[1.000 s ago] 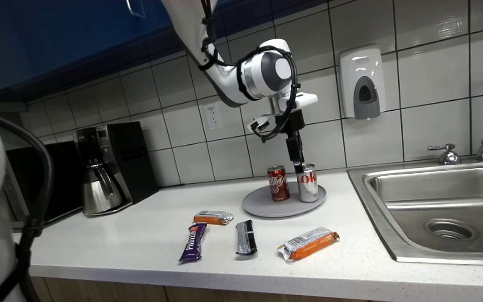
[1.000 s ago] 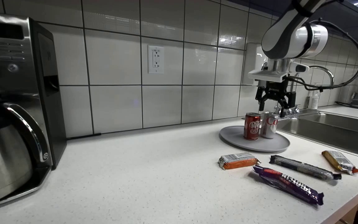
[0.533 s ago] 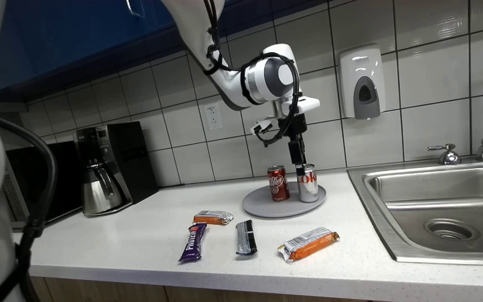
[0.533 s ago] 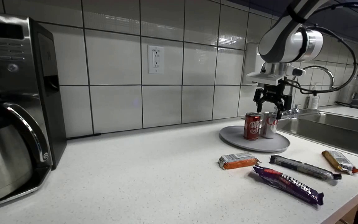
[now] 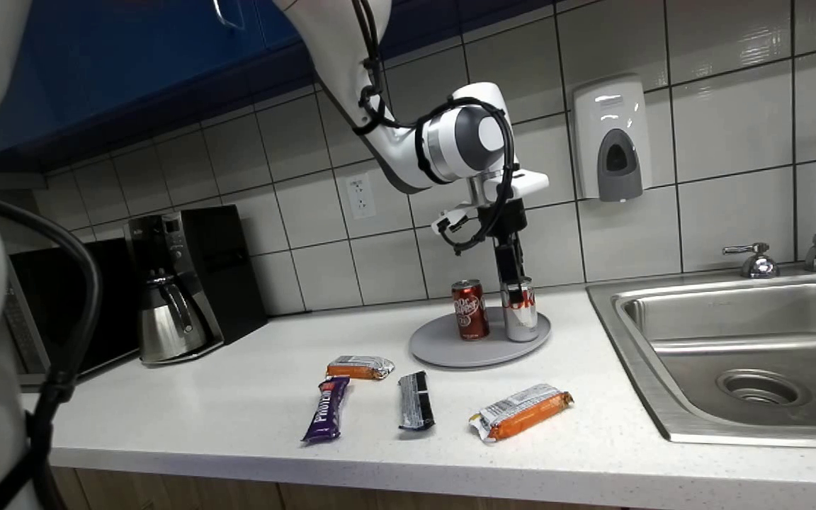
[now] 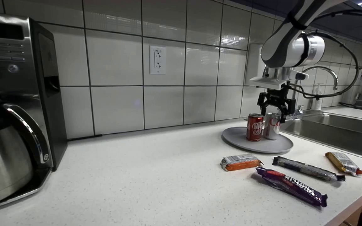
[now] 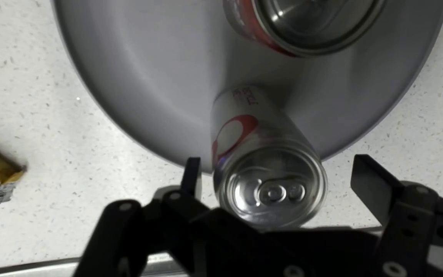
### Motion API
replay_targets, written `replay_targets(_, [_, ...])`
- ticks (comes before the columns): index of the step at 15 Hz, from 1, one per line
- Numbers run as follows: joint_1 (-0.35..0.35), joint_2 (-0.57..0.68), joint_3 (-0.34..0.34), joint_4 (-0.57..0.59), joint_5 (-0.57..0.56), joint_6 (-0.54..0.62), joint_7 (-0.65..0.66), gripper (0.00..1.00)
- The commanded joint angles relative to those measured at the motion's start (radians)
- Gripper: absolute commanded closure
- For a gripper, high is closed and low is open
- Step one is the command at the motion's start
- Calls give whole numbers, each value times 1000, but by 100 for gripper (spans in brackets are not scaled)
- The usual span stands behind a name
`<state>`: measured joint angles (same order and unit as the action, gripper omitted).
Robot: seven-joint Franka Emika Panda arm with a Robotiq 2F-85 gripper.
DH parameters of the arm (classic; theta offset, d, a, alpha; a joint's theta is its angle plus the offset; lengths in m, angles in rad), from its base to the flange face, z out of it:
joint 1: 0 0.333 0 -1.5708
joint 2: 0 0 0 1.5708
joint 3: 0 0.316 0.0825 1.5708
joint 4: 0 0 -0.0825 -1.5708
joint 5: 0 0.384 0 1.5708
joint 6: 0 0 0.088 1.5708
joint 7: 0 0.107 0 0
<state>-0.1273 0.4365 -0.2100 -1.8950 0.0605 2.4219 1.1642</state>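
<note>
Silver cylindrical metal cola can [image 7: 263, 156] stands upright near the rim of a round matte-grey plate [image 7: 148, 77], wide-set black fingers [image 7: 373, 186] straddling its top, one seemingly closer. Uneven closing could topple it, or at least slide it. The plate also carries a red cylindrical metal soda can [image 5: 471, 310]; neither can's contents show.

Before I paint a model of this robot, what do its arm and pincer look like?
The arm is white with rounded dark grey parts and a silvery band; black straps circle it, black cables loop alongside. The pincer is black with two jointed fingers.
</note>
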Motion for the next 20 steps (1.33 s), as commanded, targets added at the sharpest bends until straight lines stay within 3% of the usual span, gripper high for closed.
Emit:
replay_targets(1, [-10, 16, 1, 36, 31, -18, -33, 0])
replay_targets(5, [-10, 18, 2, 39, 32, -24, -36, 0])
replay_targets(6, [-10, 18, 3, 37, 33, -22, -36, 25])
replay_targets(8, [-11, 18, 3, 35, 35, -20, -38, 34])
replay_targets(11, [-10, 17, 2, 31, 33, -22, -36, 60])
replay_targets(20, [-17, -28, -10, 15, 21, -59, -65, 61])
